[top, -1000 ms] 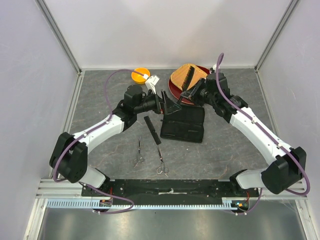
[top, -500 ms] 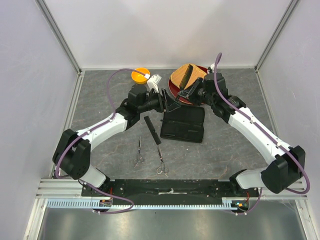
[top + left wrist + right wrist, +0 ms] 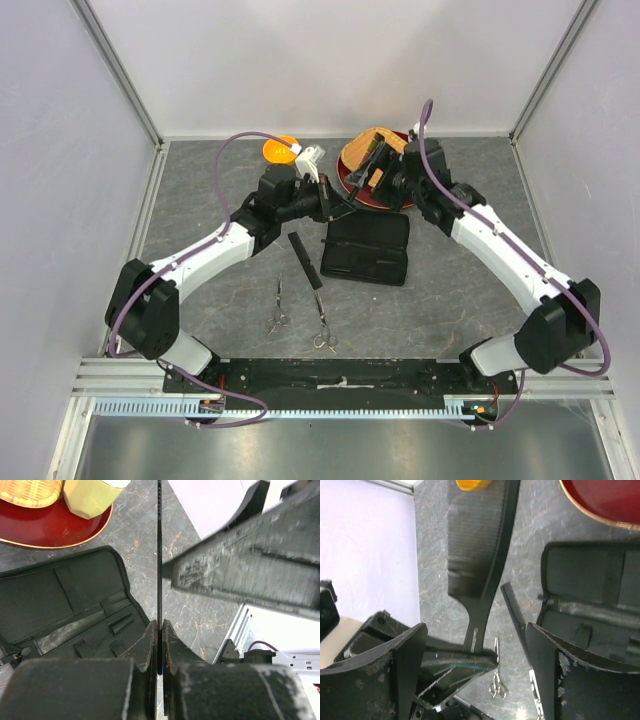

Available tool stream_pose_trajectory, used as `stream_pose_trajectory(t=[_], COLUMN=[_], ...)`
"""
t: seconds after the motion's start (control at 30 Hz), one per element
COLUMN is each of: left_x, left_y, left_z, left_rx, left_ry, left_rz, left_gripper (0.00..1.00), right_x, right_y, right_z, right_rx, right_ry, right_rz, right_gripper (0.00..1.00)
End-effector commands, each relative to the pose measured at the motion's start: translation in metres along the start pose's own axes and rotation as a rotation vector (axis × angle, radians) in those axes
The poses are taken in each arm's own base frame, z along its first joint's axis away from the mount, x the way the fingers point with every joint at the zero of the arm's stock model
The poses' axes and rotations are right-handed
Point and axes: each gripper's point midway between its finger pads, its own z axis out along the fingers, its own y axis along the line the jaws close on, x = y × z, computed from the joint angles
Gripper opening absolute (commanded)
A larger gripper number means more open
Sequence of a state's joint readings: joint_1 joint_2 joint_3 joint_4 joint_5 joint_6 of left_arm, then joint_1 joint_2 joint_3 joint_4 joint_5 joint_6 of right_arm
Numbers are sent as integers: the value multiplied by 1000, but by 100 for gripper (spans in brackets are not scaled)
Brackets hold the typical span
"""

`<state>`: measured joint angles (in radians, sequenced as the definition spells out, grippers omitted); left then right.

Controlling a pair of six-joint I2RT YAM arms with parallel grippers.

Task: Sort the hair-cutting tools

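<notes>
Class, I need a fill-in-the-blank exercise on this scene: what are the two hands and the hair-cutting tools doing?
1. The left hand grips the handled comb by its ___.
2. The right hand stands ___.
3. ___ scissors lie on the table.
4. The long comb lies ___ of the zip case.
Missing words: handle; open; two; left.
</notes>
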<state>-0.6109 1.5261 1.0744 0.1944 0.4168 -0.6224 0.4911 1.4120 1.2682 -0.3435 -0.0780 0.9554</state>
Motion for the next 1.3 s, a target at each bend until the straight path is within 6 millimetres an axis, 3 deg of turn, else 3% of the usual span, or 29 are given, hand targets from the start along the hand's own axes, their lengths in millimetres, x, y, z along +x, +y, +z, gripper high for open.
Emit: stream_pose_trajectory(t=[0.0,0.07,0.1,0.13,0.17,0.2,0.27,0.3,0.47,0.57,0.7,0.93,1.27], left_x=[-24,-28,-23,-22,-23,-23,-21,-26,-22,-14,-3,-1,-5], left_y=[-10,-13,-10,-16,-21,-18,-35,-32,-59,-74,-86,-76,-69], left_z=[-14,-22,-26,-32,-37,-44,-60,-68,-111,-127,-142,-138,-132], left_rx=[-37,-41,-59,-31,-8,1,120,139,341,430,527,494,476], left_ry=[-24,-14,16,38,50,70,121,127,251,310,366,375,397], left_rz=[108,148,144,163,168,156,147,133,133,150,147,207,238], left_gripper=[2,2,2,2,2,2,2,2,2,2,2,2,2], right_x=[-42,-60,-77,-78,-95,-99,-105,-104,-82,-71,-64,-33,-8], right_y=[17,19,10,13,13,11,19,22,49,61,66,79,72], right_z=[-6,-11,-15,-19,-27,-31,-41,-43,-64,-78,-78,-92,-105], right_rx=[-76,-116,-118,-166,-183,-184,-259,-282,-542,-643,-674,-756,-800], right_ry=[9,7,-10,22,-4,0,19,32,177,218,245,298,357], right_rz=[-139,-183,-225,-254,-290,-312,-398,-418,-543,-587,-578,-634,-647], right_gripper=[95,98,98,98,98,98,98,98,98,98,98,97,86])
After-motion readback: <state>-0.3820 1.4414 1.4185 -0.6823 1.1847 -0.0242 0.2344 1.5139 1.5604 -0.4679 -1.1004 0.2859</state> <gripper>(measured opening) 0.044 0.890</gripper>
